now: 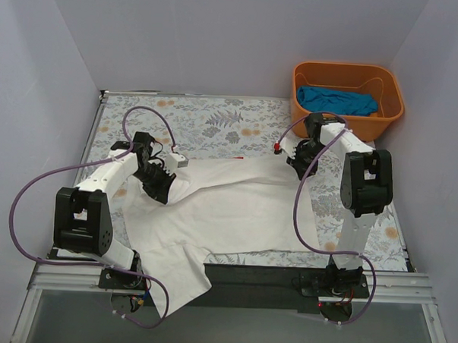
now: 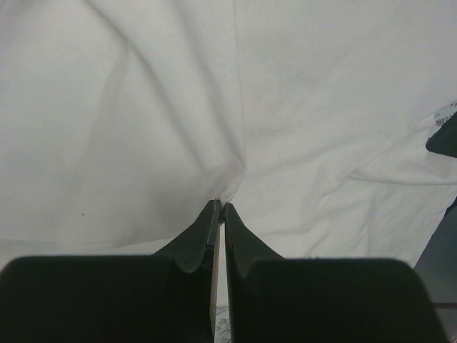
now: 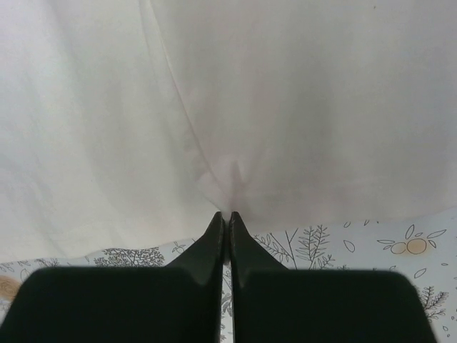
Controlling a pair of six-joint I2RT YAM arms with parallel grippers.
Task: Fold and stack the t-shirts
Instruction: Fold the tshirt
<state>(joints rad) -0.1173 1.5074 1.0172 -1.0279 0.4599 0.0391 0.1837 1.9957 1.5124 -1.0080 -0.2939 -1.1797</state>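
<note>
Loosely spread, the white t-shirt (image 1: 235, 210) lies wrinkled, overhanging the table's (image 1: 216, 121) near edge.

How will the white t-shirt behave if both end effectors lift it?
Probably floppy: the white t-shirt puckers where the left end effector and right end effector pinch it. Likely to sag between them; one end hangs off the table.
</note>
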